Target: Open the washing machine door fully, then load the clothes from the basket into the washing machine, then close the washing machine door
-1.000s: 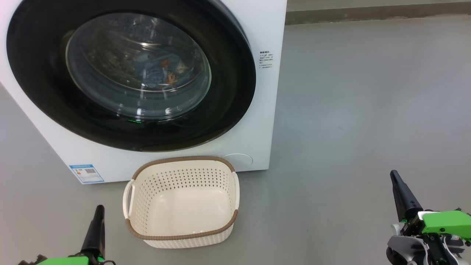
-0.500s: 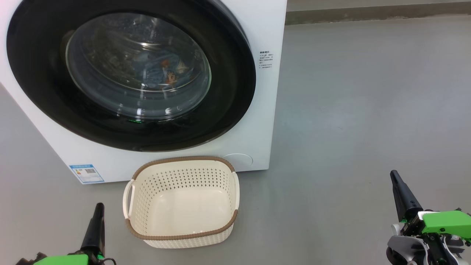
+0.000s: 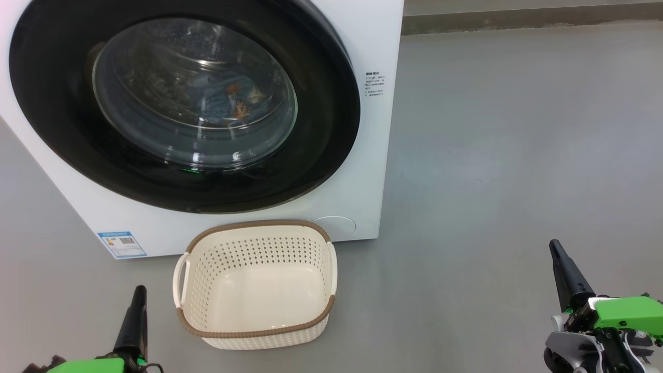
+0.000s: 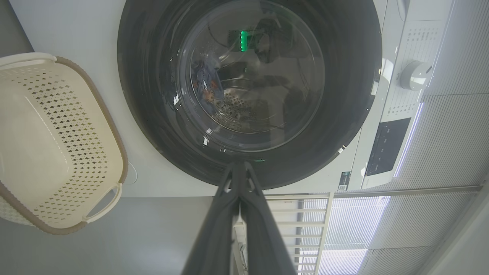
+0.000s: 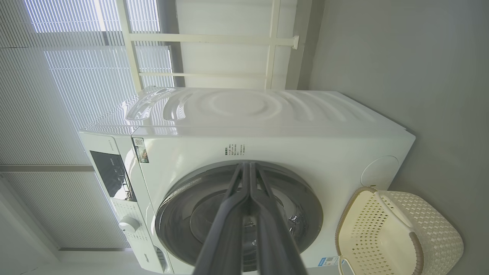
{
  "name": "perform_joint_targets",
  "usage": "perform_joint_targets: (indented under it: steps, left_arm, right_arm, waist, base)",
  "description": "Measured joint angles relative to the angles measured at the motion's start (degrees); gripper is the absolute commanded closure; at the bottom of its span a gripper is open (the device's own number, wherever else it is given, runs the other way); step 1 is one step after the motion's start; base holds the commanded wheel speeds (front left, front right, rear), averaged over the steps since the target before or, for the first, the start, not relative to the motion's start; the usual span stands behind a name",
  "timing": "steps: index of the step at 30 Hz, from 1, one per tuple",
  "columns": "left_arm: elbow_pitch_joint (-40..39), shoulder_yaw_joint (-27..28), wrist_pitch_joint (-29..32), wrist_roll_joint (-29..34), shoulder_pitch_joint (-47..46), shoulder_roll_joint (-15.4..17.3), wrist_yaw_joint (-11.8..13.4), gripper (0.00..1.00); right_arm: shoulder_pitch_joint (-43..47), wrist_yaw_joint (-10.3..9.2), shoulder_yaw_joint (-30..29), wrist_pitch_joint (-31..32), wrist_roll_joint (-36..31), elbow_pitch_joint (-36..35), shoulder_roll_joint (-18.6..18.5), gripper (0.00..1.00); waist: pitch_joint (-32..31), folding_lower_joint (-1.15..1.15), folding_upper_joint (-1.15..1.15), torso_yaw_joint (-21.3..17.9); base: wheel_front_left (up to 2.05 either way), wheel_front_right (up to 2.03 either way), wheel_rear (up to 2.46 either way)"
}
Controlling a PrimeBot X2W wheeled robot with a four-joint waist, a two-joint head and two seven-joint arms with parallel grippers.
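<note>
Washing machine door [image 3: 186,103] seen shut, flush against white washing machine [image 3: 375,155]. Clothes [image 3: 233,101] seen through glass, inside drum: light blue fabric with orange figures made out; second garment possibly behind it, blurred by reflections. Basket [image 3: 259,339] set on grey floor [image 3: 492,155] just before machine, below door, bare cream bottom shown. Left gripper [image 3: 138,292] held low, left of basket, fingers pressed together, nothing pinched. Right gripper [image 3: 555,246] held well right of basket, fingers likewise pressed together on nothing.
</note>
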Motion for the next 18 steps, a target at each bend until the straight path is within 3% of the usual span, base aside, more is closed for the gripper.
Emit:
perform_joint_targets:
  steps: [18]
  left_arm:
    - [0.0,0.0,0.0,0.0,0.0,0.0,0.0,1.0]
  right_arm:
    - [0.0,0.0,0.0,0.0,0.0,0.0,0.0,1.0]
  waist:
    - [0.0,0.0,0.0,0.0]
  base:
    - [0.0,0.0,0.0]
